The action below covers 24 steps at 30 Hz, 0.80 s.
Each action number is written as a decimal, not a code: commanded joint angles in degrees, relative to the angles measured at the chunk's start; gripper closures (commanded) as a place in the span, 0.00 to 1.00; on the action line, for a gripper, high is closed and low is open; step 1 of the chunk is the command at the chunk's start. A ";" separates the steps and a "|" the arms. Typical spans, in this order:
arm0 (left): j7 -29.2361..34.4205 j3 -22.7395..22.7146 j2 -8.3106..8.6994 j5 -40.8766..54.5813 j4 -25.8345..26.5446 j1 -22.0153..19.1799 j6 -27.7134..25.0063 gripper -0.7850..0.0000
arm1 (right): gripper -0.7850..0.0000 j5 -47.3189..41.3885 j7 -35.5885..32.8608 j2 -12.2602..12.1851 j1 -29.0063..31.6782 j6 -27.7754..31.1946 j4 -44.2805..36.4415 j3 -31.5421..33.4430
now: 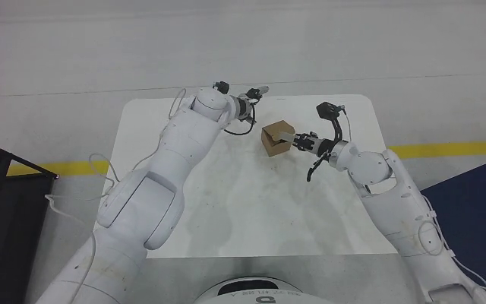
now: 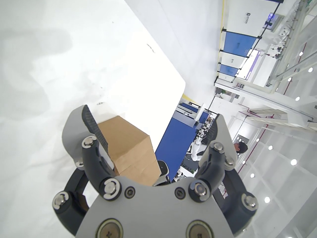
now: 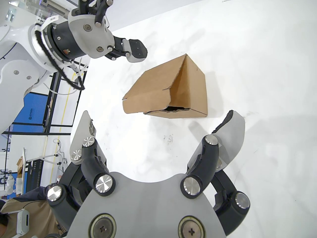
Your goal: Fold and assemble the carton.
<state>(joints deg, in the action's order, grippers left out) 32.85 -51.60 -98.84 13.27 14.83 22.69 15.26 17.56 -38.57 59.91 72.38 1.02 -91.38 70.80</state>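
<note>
A small brown carton [image 1: 277, 138] lies on the white table [image 1: 228, 213], toward the far side. In the right wrist view the carton [image 3: 168, 90] shows an end with folded flaps and a thin dark gap along one seam. My right gripper [image 3: 158, 125] is open just short of that end, apart from it, and sits beside the carton in the top view [image 1: 298, 139]. My left gripper [image 2: 153, 125] is open and lifted above the table beyond the carton [image 2: 131, 144], holding nothing; it appears near the table's far edge [image 1: 254, 96] and behind the carton [image 3: 127, 17].
The table's far edge [image 1: 304, 97] runs close behind the left gripper. The near half of the table is bare white surface. A black frame [image 1: 19, 171] stands off the table's left side, and a yellow floor line [image 1: 448, 148] passes on the right.
</note>
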 commanded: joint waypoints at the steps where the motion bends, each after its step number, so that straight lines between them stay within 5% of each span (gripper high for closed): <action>1: 1.15 0.63 -0.21 -1.19 0.74 0.21 2.00 0.00 | 0.00 -0.49 0.65 0.14 -0.08 0.35 1.09 -0.26; 17: 22.77 3.18 0.00 -6.86 -0.12 -1.05 5.44 0.00 | 0.00 -12.25 2.17 0.69 0.97 9.22 6.79 1.52; 24: 13.91 1.45 0.88 -6.56 -2.23 -1.61 5.84 0.00 | 0.00 -14.75 1.17 0.81 0.70 11.61 8.84 1.76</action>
<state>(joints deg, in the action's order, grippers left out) 46.95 -50.09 -98.13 7.01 13.08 21.20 20.16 2.88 -37.31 60.70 73.09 12.52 -82.69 72.61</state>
